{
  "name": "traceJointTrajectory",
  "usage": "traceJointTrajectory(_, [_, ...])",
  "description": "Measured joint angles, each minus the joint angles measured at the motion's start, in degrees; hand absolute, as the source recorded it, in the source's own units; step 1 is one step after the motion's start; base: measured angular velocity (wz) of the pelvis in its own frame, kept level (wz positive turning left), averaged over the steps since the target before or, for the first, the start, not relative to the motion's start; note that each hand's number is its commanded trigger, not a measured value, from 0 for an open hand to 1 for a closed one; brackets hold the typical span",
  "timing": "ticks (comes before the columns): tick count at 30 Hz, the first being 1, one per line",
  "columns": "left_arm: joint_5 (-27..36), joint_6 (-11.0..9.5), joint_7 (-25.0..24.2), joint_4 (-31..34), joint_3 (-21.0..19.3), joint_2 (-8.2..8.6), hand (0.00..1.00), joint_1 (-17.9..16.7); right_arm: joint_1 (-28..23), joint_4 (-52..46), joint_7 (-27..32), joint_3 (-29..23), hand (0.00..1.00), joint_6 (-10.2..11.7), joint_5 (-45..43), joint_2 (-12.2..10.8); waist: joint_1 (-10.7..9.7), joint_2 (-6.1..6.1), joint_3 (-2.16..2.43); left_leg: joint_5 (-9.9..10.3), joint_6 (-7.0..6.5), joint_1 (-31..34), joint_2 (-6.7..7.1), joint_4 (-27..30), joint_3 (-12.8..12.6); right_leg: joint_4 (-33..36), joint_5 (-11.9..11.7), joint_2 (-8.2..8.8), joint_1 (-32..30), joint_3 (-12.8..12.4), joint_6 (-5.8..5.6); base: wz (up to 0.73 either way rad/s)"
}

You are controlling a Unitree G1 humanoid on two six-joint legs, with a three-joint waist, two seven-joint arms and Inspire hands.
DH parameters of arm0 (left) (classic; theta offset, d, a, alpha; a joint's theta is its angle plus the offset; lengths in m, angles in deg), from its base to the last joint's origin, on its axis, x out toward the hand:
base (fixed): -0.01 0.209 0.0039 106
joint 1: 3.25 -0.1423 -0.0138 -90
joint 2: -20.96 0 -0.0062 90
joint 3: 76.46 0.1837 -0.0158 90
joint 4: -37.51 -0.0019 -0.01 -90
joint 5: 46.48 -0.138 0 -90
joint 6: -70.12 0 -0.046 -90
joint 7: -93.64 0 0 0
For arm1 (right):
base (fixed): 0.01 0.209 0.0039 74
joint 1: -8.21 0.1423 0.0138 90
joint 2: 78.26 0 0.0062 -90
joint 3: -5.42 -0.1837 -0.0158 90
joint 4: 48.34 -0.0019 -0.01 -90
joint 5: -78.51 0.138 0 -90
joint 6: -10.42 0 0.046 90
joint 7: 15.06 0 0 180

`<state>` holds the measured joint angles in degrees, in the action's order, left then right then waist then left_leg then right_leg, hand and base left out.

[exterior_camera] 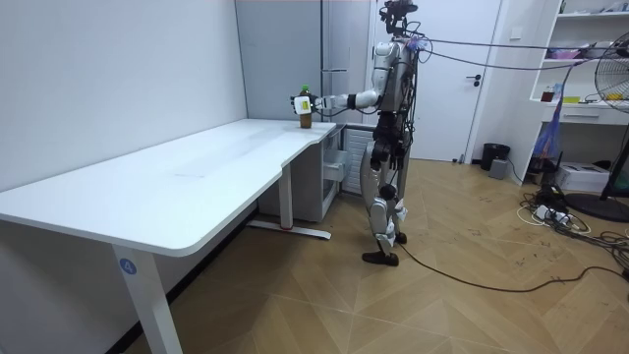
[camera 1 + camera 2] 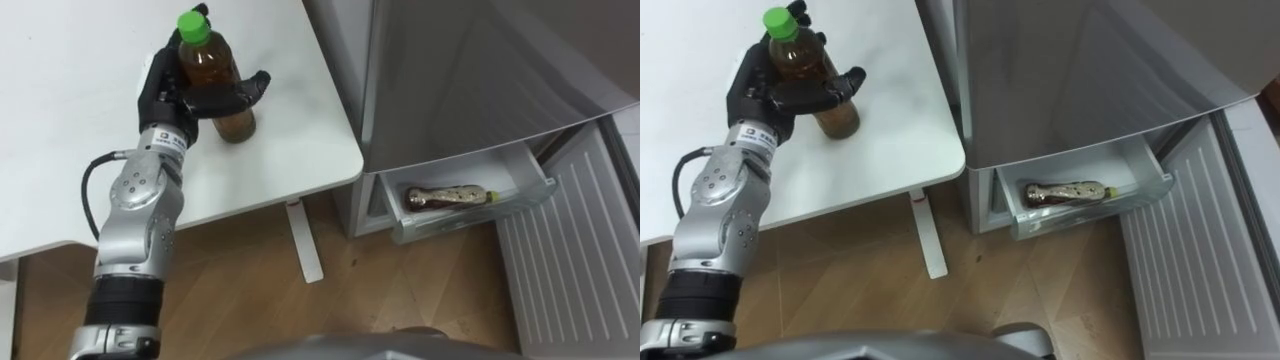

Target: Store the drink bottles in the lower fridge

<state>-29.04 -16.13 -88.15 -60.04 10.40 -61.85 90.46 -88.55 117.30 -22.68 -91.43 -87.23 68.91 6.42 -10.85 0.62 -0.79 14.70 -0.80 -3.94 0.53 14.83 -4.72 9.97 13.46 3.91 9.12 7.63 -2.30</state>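
on the table: bottle (image 2: 210,62) stands upright near the corner next to the fridge (image 2: 470,70), amber drink inside, green cap (image 2: 191,26) on
left hand (image 2: 165,90): closing round the bottle's middle, fingers curled across the front, thumb side behind; arm comes in from lower left
bottle base: looks to sit on the table (image 2: 80,120), can't tell if it's lifted at all
fridge: grey, just right of the table edge; upper part closed
drawer (image 2: 470,218): low in the fridge, pulled out, clear front wall
second bottle (image 2: 450,197): lies on its side in the drawer, lengthwise along it, dark drink, cap end toward the right
door (image 2: 570,250): white ribbed panel, swung open to the right of the drawer
floor (image 2: 250,300): wood, between table and fridge, white table leg standing on it
robot: room view shows it standing at the table's far end in front of the fridge, left arm stretched out toward the room view's left with the bottle (image 1: 306,110) at the table corner
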Motion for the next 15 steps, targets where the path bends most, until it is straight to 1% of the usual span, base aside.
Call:
traceJointTrajectory(2, [0.0, 0.0, -0.1, 0.0, 0.0, 0.0, 1.0, 0.0, -0.1, 0.0, 0.1, 0.0, 0.0, -0.1, 0.0, 0.0, 0.0, 0.15, -0.02, 0.0, 0.0, -0.1, 0.0, 0.0, 0.0, 0.0, 0.0, 0.0, 0.0, -0.1, 0.0, -0.04])
traceJointTrajectory(4, [0.0, 0.0, -0.1, -0.1, 0.0, 0.0, 1.0, 0.0, 0.0, 0.0, 0.3, 0.4, 0.0, -0.7, 0.0, 0.0, 0.1, 0.26, -0.08, 0.0, 0.0, -0.2, 0.0, 0.0, 0.0, 0.1, 0.0, -0.04, 0.0, -0.5, 0.0, -0.07])
traceJointTrajectory(9, [0.0, 0.4, 0.0, -0.1, 0.1, 0.0, 1.0, 0.0, 0.0, 0.0, 0.0, 0.6, 0.0, -1.2, -0.1, 0.0, 0.0, 0.25, -0.1, 0.0, 0.0, -0.3, -0.06, -0.2, 0.1, 0.7, 0.0, -0.07, -0.3, -0.5, 0.0, -0.01])
traceJointTrajectory(12, [0.0, 0.4, 0.1, -0.1, 0.2, 0.01, 1.0, 0.0, 0.2, 0.2, -0.1, 0.7, 0.0, -1.2, 0.0, 0.0, 0.0, 0.13, -0.03, 0.0, 0.0, -0.2, -0.06, -0.3, 0.1, 0.7, 0.0, -0.08, -0.5, -0.5, 0.0, 0.0])
traceJointTrajectory(15, [0.0, 0.4, 0.1, -0.5, 0.6, 0.0, 1.0, 0.0, 0.4, 0.2, -0.1, 0.7, 0.0, -1.2, 0.0, 0.0, 0.1, -0.16, 0.15, 0.0, -0.01, -0.3, -0.04, -0.3, 0.1, 0.7, 0.0, -0.07, -0.4, -0.5, 0.0, 0.0])
